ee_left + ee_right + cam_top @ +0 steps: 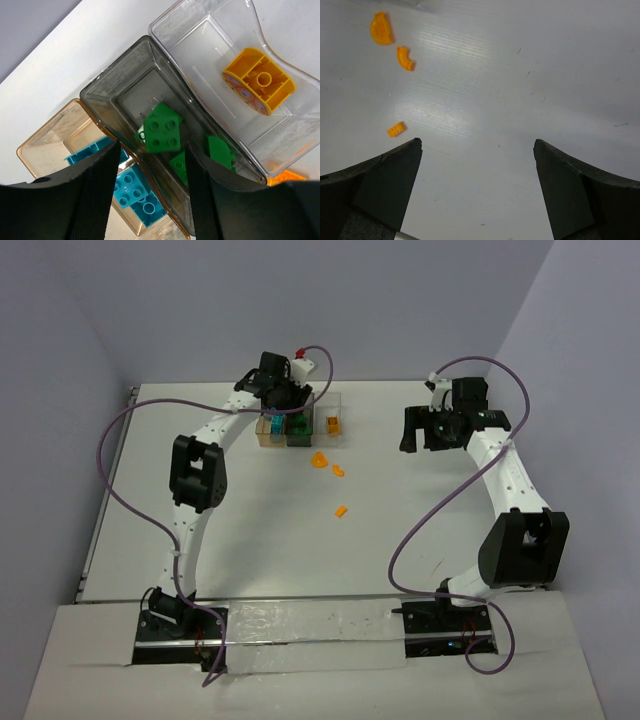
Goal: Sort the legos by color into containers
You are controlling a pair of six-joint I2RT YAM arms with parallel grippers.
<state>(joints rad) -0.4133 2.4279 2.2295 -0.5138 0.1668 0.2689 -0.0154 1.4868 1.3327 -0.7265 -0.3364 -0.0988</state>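
Wrapping green drop: left claw spread over grey container, green lego loose between fingers, apparently inside. Right claw spread wide above counter. Next: grab orange legos on counter, drop into clear container.

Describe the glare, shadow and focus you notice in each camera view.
Top external: soft, even light, orange bricks tiny. Left wrist: green brick sharp, reflections streak the clear box, left gripper dark. Right wrist: glare on the table.
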